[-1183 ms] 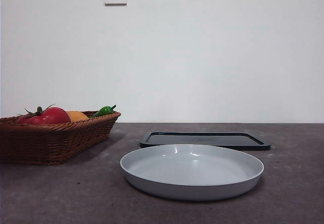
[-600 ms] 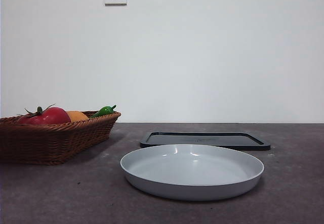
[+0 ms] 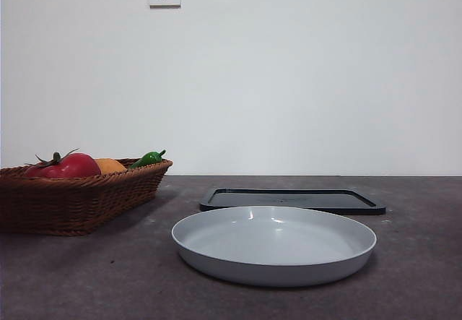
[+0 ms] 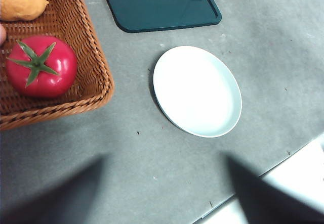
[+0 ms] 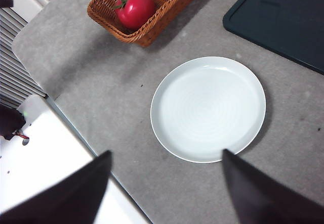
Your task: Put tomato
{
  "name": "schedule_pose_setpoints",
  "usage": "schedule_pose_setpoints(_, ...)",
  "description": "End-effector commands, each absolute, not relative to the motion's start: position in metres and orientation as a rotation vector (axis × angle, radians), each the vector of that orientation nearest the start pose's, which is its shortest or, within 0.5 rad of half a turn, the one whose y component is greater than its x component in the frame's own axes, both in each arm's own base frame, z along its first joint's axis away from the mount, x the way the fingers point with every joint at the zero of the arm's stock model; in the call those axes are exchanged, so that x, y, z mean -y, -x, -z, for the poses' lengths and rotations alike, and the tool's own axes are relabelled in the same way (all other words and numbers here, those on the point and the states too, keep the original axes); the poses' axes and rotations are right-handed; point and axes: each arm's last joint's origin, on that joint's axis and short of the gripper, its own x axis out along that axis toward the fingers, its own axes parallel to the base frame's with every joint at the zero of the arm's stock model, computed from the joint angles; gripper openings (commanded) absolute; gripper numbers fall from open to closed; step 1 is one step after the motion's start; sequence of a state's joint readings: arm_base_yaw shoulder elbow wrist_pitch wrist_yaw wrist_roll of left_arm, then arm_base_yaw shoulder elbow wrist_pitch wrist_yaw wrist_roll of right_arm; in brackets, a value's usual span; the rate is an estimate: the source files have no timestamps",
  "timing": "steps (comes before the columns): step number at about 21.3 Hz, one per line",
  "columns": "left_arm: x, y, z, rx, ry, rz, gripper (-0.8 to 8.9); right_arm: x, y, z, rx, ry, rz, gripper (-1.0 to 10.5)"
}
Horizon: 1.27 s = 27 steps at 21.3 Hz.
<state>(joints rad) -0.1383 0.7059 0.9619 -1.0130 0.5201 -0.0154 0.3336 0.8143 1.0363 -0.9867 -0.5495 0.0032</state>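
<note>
**A:** Change since a second ago?

**B:** Almost none. The tomato sits exactly as before in the wicker basket, at its near end, with the orange fruit and the green pepper behind it. Only a tiny dark speck has come in at the front view's top right corner. It may be an arm's tip, too small to tell.

**A:** So the task?

**B:** It looks not yet begun. Nothing is held. The left gripper hangs high over the table with its jaws spread wide, and so does the right gripper, above the grey plate.

**A:** Room to move?

**B:** Plenty. From the plate, the basket lies at nine o'clock, well apart, and the dark tray at twelve o'clock, just behind it. Bare tabletop runs between them. The plate's rim is low, so it is likely an easy landing spot.

**A:** Any edges to watch?

**B:** The basket's woven wall rises close beside the tomato, so jaws coming down would probably need to clear it. The left wrist view shows the tomato nearer to that arm.
</note>
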Motion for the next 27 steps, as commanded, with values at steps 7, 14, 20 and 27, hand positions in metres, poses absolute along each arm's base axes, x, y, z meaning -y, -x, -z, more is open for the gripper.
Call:
schedule_pose_setpoints(7, 0.030, -0.118, -0.337, -0.714, 0.123, 0.597, 5.31, -0.058, -0.120, -0.349, -0.763, -0.074, -0.848, 4.0)
schedule_pose_setpoints(14, 0.032, -0.154, -0.334, -0.673, 0.047, 0.495, 5.31, -0.058, -0.120, -0.349, -0.763, -0.074, -0.849, 4.0)
schedule_pose_setpoints(20, 0.037, -0.195, -0.322, -0.656, -0.019, 0.435, 5.31, -0.058, -0.120, -0.349, -0.763, -0.074, -0.848, 4.0)
schedule_pose_setpoints(27, 0.043, -0.239, -0.295, -0.707, -0.044, 0.438, 5.30, -0.058, -0.120, -0.349, -0.763, -0.074, -0.848, 4.0)
